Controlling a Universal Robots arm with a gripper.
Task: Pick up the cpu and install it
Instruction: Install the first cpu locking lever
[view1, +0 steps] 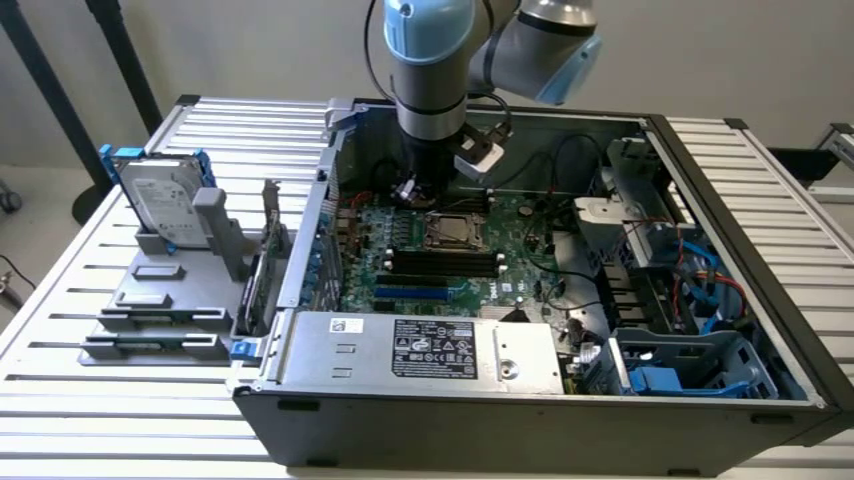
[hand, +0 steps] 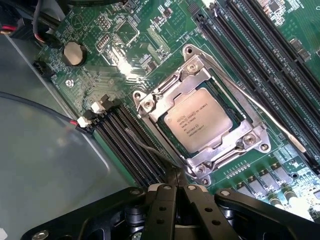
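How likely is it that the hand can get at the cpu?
Probably yes: the cpu lies bare, nothing over it, and the shut hand is close beside it. The metal socket frame around its edges may hinder a grip.

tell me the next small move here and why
Probably lift the gripper straight up a little. It is shut on nothing, just beside the socket frame, and the cpu already lies flat inside that frame, so rising without sliding sideways seems the safest way not to disturb it.
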